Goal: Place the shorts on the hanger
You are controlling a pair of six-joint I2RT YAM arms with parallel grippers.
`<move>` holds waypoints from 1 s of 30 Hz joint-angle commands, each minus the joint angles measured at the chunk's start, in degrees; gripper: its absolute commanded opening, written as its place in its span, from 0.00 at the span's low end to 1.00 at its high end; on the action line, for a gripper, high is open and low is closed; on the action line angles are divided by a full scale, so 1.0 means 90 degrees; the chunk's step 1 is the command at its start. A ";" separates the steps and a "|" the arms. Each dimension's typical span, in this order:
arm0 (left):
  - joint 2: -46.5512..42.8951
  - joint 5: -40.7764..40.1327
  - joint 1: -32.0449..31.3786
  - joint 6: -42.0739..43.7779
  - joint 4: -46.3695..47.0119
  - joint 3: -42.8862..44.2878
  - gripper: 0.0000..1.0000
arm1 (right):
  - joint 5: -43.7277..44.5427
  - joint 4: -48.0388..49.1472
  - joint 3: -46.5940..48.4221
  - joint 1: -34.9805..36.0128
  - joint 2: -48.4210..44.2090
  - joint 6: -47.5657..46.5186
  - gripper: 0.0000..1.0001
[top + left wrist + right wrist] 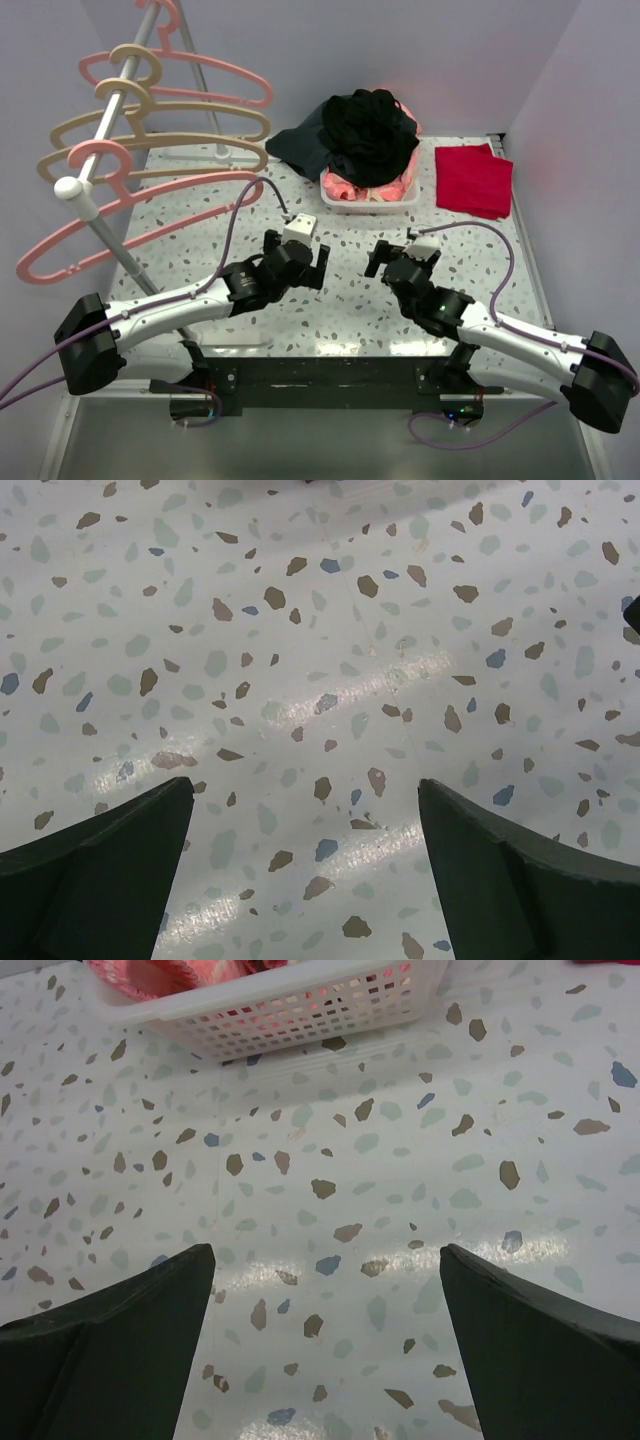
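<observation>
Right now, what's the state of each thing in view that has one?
shorts: heaped atop the basket, unhung.
basket: upright, full.
nearest pink hanger: on the rail, bare.
red cloth: folded, flat on table.
left gripper: jaws open, empty.
right gripper: jaws open, empty.

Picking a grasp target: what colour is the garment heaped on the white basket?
Plain black fabric shorts, clearest in top external view.

Bright, even, diffuse light from above. Soft, faint shadows on glossy bench [350,300]; pale glare streaks across it in both wrist views. Faint pink tint on right wall [590,120] beside red cloth [474,180]. Left claw [305,780] and right claw [327,1248] dark, underexposed, slightly soft-edged. Otherwise sharp.
</observation>
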 commanded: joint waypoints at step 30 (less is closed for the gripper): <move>-0.0240 0.1072 -0.0011 0.0558 0.0282 0.0417 1.00 | -0.3379 -0.0702 0.5381 -0.3224 0.3986 -0.1350 0.99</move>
